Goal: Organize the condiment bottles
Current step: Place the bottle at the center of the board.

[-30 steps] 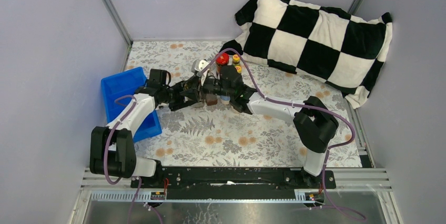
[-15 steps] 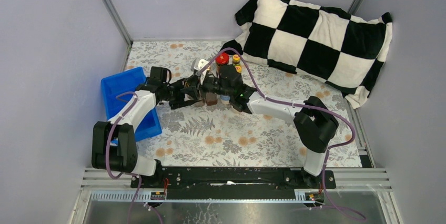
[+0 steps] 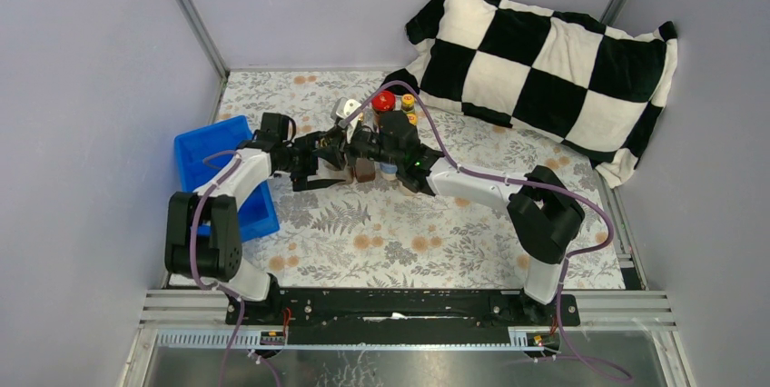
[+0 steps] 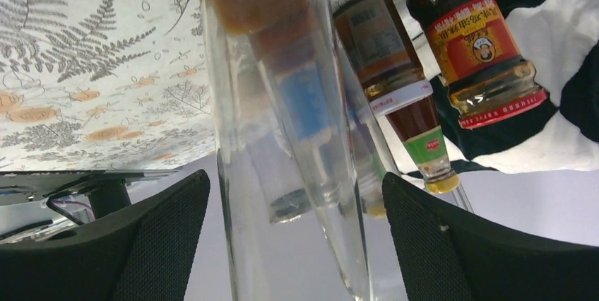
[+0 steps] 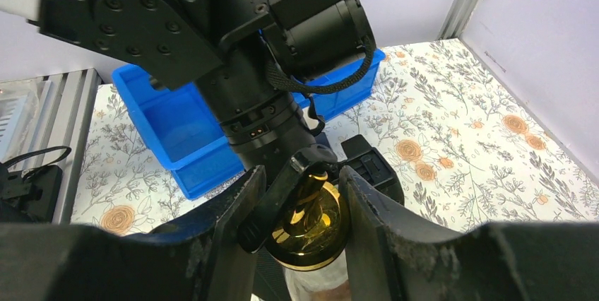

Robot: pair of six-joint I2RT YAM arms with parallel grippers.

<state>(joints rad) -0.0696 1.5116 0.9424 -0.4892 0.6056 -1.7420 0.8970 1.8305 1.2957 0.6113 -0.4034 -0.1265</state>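
Reaching inward with both arms to one clear bottle (image 4: 282,138).
Straddling it wide with left gripper (image 4: 295,181), pinching gold spout (image 5: 307,234) with right gripper (image 5: 300,188); sauce bottle (image 4: 395,89) close behind.

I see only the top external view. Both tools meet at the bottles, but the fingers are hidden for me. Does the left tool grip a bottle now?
Observer: No. In the left wrist view the left tool is open; the tall clear bottle stands between its fingers, with a gap on each side.
Operator: And the right tool?
Observer: In the right wrist view the right tool is closed on a bottle's gold spout cap.
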